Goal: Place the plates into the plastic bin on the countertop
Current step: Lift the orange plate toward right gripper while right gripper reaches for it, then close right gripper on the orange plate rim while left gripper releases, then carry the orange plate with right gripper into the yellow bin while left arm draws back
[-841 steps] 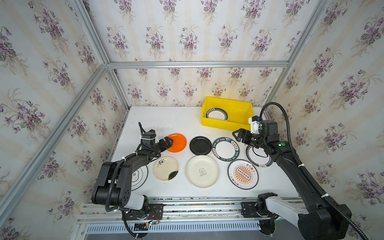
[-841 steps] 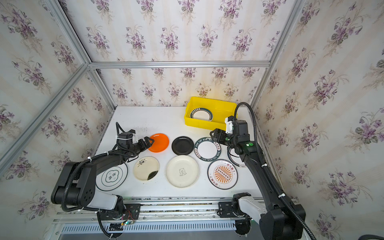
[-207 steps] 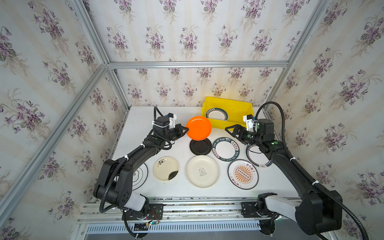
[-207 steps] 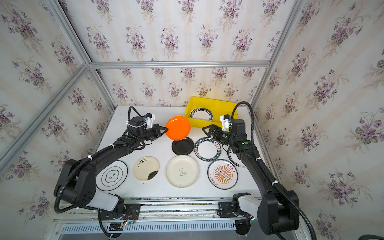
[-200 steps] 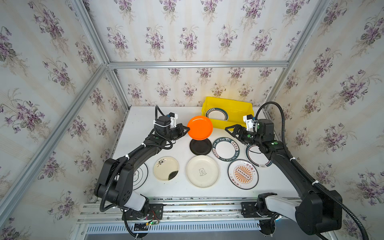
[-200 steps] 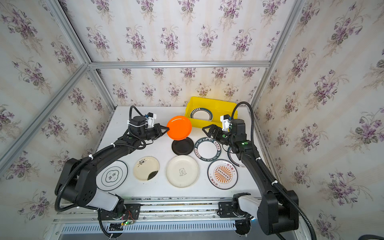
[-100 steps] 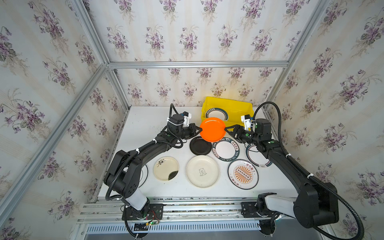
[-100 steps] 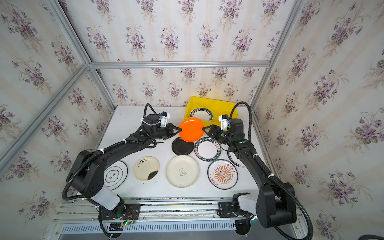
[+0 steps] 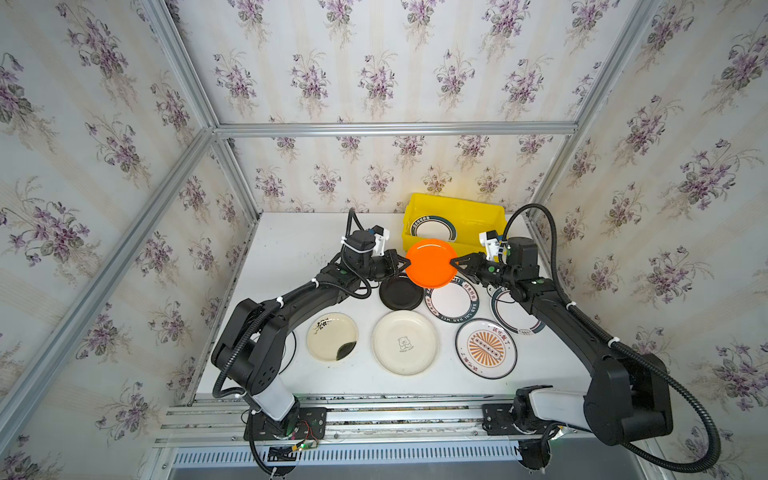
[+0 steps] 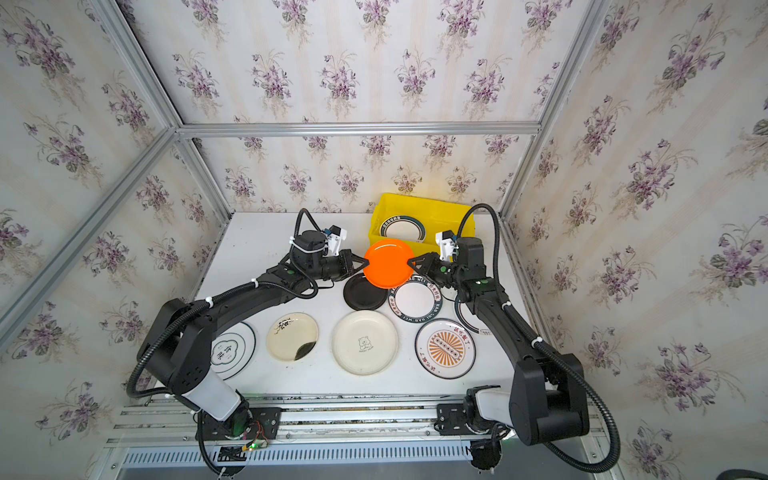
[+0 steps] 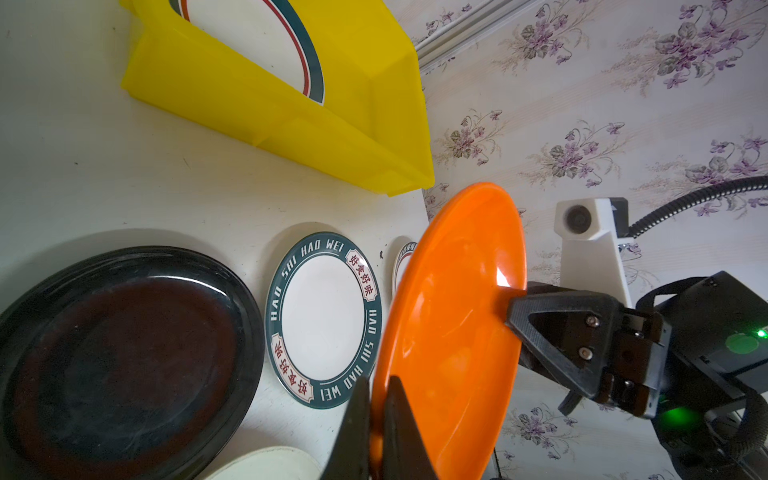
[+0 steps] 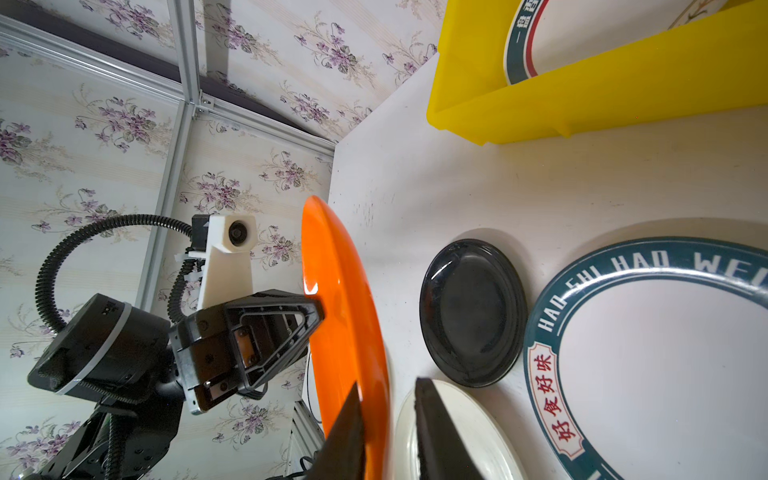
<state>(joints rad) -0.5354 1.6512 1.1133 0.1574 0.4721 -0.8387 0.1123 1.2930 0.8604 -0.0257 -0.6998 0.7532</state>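
Clamping round orange plate (image 9: 431,263) by left rim: my left pincer (image 9: 405,262) | right pincer (image 9: 453,262) narrow, loosely straddling right rim | yellow plastic bin (image 9: 457,203) just above in frame

Bright colours on a white countertop (image 9: 291,249)
Yellow bin (image 9: 478,210); plain orange plate (image 9: 430,262); glossy black plate (image 9: 397,297); cream bear plate (image 9: 405,343); orange sunburst plate (image 9: 486,349).

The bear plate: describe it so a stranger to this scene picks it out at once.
On the white countertop, look at the row of plates nearest the arm bases. The bear plate lies between the ink-smudged plate and the sunburst plate. It alone is plain cream with a tiny bear drawn at its centre.
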